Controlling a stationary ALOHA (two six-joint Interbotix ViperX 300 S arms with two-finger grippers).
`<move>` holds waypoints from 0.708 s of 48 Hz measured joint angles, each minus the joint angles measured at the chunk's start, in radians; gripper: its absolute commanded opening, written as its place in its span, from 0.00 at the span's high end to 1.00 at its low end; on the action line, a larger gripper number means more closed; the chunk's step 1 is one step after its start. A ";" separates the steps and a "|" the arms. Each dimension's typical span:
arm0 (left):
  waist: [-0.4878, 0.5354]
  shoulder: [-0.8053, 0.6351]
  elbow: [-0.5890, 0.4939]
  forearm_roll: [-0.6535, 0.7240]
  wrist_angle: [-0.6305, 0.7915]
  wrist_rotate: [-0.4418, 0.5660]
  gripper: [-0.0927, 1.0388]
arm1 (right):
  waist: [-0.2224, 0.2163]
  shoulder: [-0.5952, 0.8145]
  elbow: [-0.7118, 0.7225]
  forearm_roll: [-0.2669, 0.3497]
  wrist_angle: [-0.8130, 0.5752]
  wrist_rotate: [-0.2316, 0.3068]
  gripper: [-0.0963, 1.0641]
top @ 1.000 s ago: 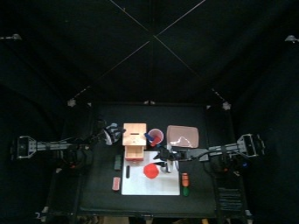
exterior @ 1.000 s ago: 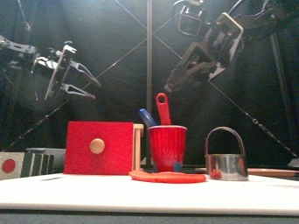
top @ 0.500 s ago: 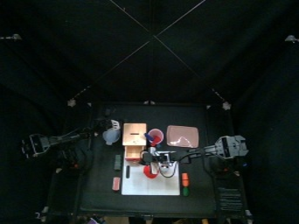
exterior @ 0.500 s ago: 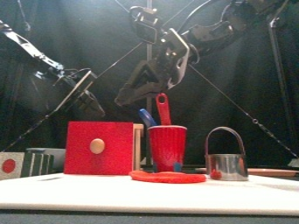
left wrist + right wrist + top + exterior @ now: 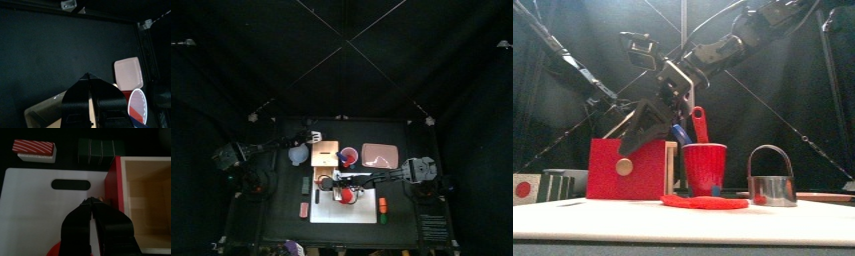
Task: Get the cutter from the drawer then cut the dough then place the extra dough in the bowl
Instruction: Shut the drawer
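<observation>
Now, cutter (image 5: 771, 180): one, upright on the cutting board right of the red cup, wire handle up, held by neither gripper.
Dough (image 5: 704, 202): one flat red disc on the white cutting board (image 5: 40, 203).
Wooden box (image 5: 627, 170): one, red drawer front facing forward.
Red cup (image 5: 704, 165): one, holding two knives, one blue (image 5: 679, 133) and one red (image 5: 698, 122).
Bowl (image 5: 294, 158): one, left of the box.
Pink tray (image 5: 381, 155): one, right of the box.
Toys: one sushi roll (image 5: 100, 149), one red-striped block (image 5: 33, 148).
Right gripper (image 5: 93, 203): jaws pressed together, empty, over the board just beside the drawer front.
Left gripper (image 5: 89, 77): jaws pressed together, empty, above the box.
</observation>
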 measured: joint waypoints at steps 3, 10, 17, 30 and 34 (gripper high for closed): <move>0.003 0.009 -0.017 0.000 0.032 0.000 0.65 | -0.002 0.009 -0.017 -0.008 0.029 0.000 0.65; 0.006 0.018 -0.032 0.000 0.118 -0.002 0.65 | -0.014 0.023 -0.049 -0.032 0.083 0.000 0.65; 0.011 0.018 -0.034 0.000 0.152 0.000 0.65 | -0.029 0.025 -0.067 -0.044 0.100 0.003 0.65; 0.011 0.018 -0.031 -0.002 0.161 0.000 0.65 | -0.084 0.025 -0.087 -0.074 0.121 0.003 0.65; 0.011 0.018 -0.029 -0.002 0.161 0.000 0.65 | -0.101 0.025 -0.095 -0.089 0.127 0.003 0.65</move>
